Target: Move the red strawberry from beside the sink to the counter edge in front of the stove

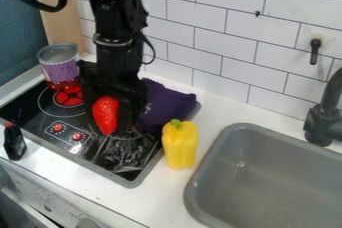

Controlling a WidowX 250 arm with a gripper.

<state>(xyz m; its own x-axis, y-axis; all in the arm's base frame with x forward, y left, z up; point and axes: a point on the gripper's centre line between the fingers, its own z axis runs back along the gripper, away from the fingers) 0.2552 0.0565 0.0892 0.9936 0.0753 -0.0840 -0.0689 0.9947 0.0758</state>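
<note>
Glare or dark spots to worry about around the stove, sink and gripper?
Camera view: pale streaks, likely reflections, on the front right of the glossy stovetop; small soft highlight inside the sink; black gripper loses detail against the dark stovetop; red strawberry and yellow pepper stand out clearly.

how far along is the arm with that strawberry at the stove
Done, it seems: the black gripper has the strawberry between its fingers. In hand: the strawberry, at the black cooktop; whether its tip touches the glass, I can't tell. Left, probably: carrying it off the stove, as the fingers flank it. The yellow bell pepper stands on the counter, out of the grip.
</note>
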